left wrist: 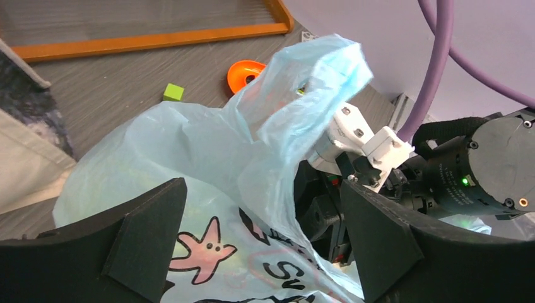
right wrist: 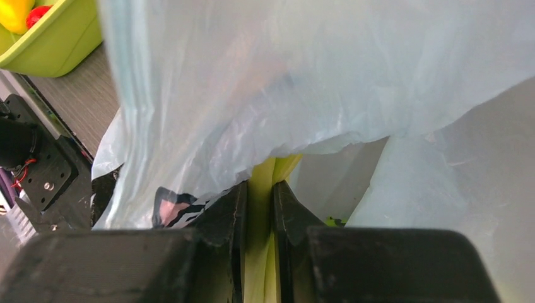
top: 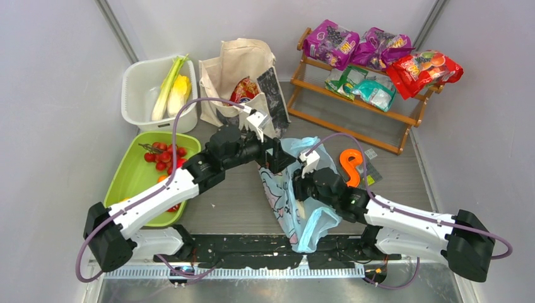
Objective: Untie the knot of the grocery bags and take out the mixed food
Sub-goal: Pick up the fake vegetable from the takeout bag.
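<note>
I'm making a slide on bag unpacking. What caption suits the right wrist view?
Right gripper pinching a yellow-green stalk beneath the light-blue plastic bag.

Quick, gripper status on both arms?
Left gripper: open around the light-blue bag, not gripping it.
Right gripper: shut on a pale green stalk.

A light-blue plastic bag with cartoon print (top: pixel 296 189) stands crumpled between my left gripper (left wrist: pixel 262 196) and right gripper (right wrist: pixel 260 196). Inside it, the right gripper pinches a pale green-yellow stalk (right wrist: pixel 260 265). Beyond the left gripper, a cream canvas tote (top: pixel 236 66) holds a red snack packet (top: pixel 245 89).
</note>
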